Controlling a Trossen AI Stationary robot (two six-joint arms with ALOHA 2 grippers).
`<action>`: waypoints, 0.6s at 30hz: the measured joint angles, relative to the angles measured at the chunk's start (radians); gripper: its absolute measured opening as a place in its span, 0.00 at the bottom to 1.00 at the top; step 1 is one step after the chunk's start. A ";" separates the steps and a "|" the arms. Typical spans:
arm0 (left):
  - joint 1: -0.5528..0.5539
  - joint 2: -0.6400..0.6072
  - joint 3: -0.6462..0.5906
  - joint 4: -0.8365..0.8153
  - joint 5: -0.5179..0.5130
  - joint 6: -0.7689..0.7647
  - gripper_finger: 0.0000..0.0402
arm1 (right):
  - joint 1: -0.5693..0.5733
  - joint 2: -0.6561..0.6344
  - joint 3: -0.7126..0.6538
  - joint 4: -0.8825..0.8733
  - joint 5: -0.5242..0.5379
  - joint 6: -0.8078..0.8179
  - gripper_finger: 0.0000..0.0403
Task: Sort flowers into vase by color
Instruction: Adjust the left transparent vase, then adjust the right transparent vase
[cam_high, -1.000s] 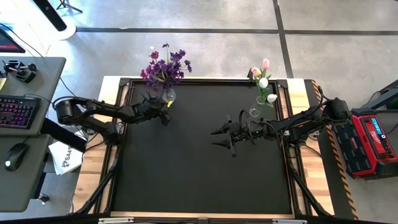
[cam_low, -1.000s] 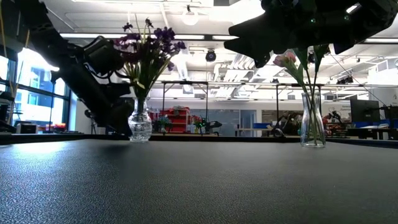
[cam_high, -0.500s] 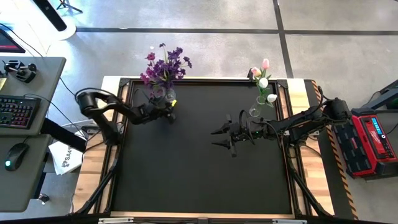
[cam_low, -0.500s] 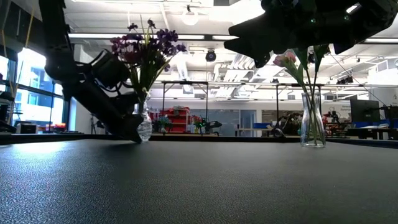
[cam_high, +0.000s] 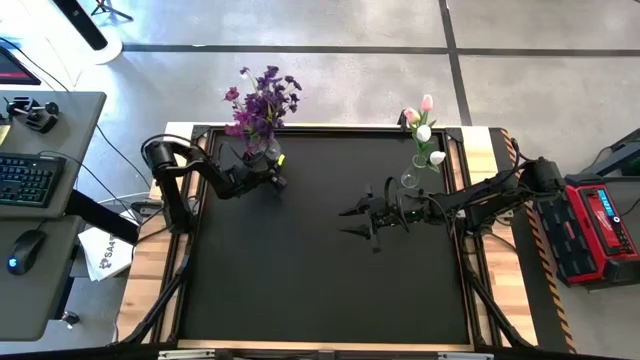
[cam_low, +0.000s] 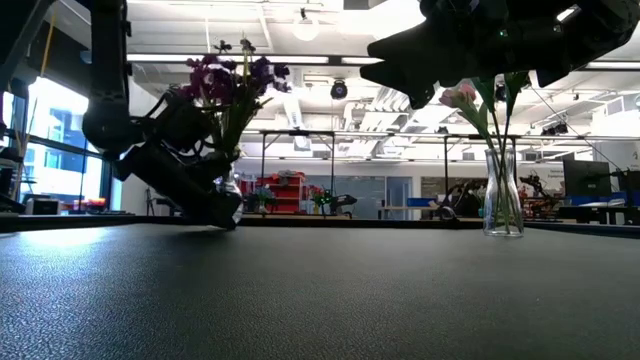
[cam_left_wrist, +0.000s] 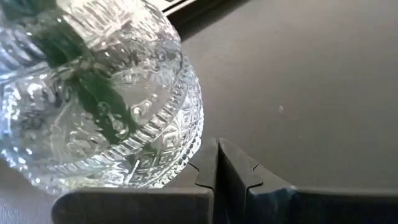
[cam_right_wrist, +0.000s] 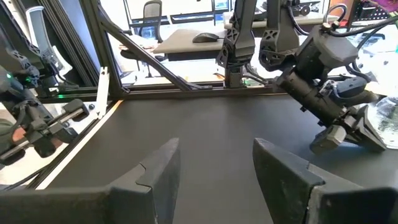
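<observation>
Counting it up, there are two vases on the black table (cam_high: 320, 260) and both already have flowers in them. The purple flowers (cam_high: 260, 100) are one bunch, too many clustered blossoms to count properly, sitting in the round cut-glass vase (cam_left_wrist: 99, 106) at the far left corner of the mat. The tulips (cam_high: 422, 125) are in the tall clear vase (cam_low: 503, 195) near the far right corner; from above I can make out about four buds, a couple pink and a couple white. No loose stems lying anywhere on the mat that I can see. The left gripper (cam_high: 277, 181) is down low just beside the round vase, and in its own wrist view the two fingers (cam_left_wrist: 249, 177) are pressed together with nothing between them, right next to the base of the glass. The right gripper (cam_high: 358, 221) hangs over the middle of the table, well apart from the tulip vase, fingers (cam_right_wrist: 155, 174) spread wide and holding nothing.
</observation>
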 joint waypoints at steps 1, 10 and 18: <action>0.007 0.005 0.004 0.000 0.000 0.000 0.00 | 0.000 0.000 0.000 0.000 0.000 0.000 0.46; 0.043 0.020 0.034 -0.005 0.022 0.003 0.00 | 0.000 0.000 0.000 0.000 0.000 0.000 0.46; -0.024 -0.003 0.029 -0.076 -0.028 0.001 0.00 | 0.000 0.000 0.000 0.000 -0.001 0.005 0.46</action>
